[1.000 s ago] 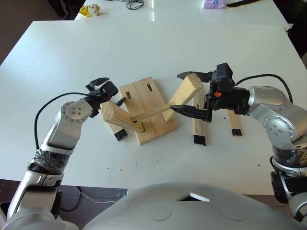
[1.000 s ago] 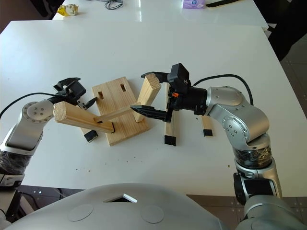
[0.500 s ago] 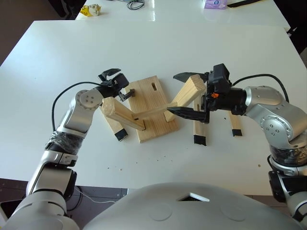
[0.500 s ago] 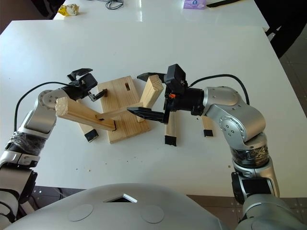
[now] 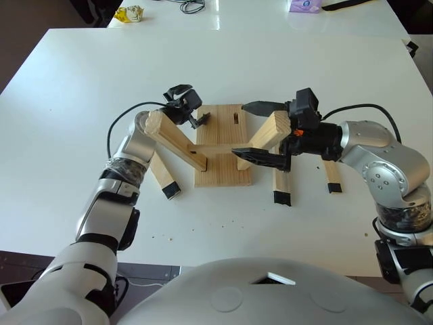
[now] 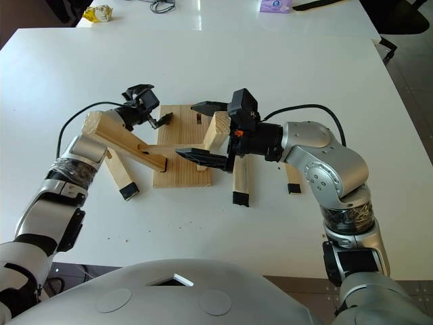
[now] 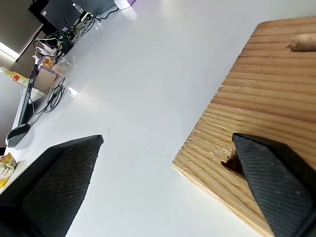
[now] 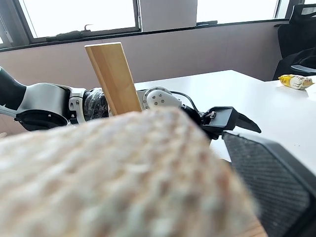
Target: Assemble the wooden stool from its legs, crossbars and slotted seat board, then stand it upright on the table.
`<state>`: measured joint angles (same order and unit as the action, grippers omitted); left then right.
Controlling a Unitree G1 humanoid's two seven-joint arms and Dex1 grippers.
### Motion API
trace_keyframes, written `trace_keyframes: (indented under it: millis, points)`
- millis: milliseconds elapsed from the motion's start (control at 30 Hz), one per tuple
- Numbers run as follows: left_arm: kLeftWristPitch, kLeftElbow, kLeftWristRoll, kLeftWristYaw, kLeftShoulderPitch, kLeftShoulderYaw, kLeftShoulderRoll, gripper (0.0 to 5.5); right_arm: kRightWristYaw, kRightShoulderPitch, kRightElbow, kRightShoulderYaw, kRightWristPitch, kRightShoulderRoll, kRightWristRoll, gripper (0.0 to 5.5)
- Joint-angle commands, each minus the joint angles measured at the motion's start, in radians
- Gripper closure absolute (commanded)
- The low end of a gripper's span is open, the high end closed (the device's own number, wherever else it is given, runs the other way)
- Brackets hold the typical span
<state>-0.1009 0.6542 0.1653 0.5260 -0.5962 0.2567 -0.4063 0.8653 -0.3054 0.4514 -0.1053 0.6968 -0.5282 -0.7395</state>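
Left eye view first, and we have the slotted seat board (image 5: pixel 223 170) lying flat at the middle of the white table (image 5: pixel 81 101), its 2 slots at the 12 o'clock end. Above it sits a half-built frame: 1 slanted leg (image 5: pixel 177 141) on the 9 o'clock side and 1 raised leg (image 5: pixel 272 130) on the 3 o'clock side, joined by a thin crossbar (image 5: pixel 218 145) running across the board.

We see the right gripper (image 5: pixel 256 128) coming in from 3 o'clock. Its 2 long fingers sit 1 on each side of the raised leg, open and not gripping it. In the right wrist view that leg's end grain looms right in front of the lens.

Over at the board's 11 o'clock corner, the left gripper (image 5: pixel 191 108) hangs with its fingers spread and nothing between them. The left wrist view has 1 pad (image 7: pixel 276 182) over the board's corner and the other over bare table.

3 loose pieces with black tips lie flat: 1 leg (image 5: pixel 164 177) at 8 o'clock of the board, and 1 leg (image 5: pixel 281 186) and a shorter piece (image 5: pixel 331 177) at 4 o'clock.
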Motion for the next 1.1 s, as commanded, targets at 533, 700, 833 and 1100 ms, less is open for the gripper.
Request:
trace_keyframes:
  millis: [533, 700, 833, 1100]
  points:
    - [0.664, -1.102, -1.225, -0.134, 0.183, -0.857, -0.153, 0.65, -0.243, -0.212, -0.032, 0.365, 0.123, 0.004, -0.599, 0.12]
    - [0.662, -1.387, -1.516, -0.365, 0.259, -0.749, -0.145, 0.65, -0.306, -0.131, 0.086, 0.278, 0.14, 0.03, -0.611, 0.12]
    - [0.609, -1.51, -1.682, -0.496, 0.315, -0.704, -0.145, 0.82, -0.359, -0.151, 0.076, 0.288, 0.134, 0.03, -0.663, 0.1]
    - [0.596, -1.56, -1.676, -0.535, 0.394, -0.578, -0.172, 1.92, -0.385, -0.212, 0.068, 0.226, 0.128, 0.034, -0.653, 0.1]
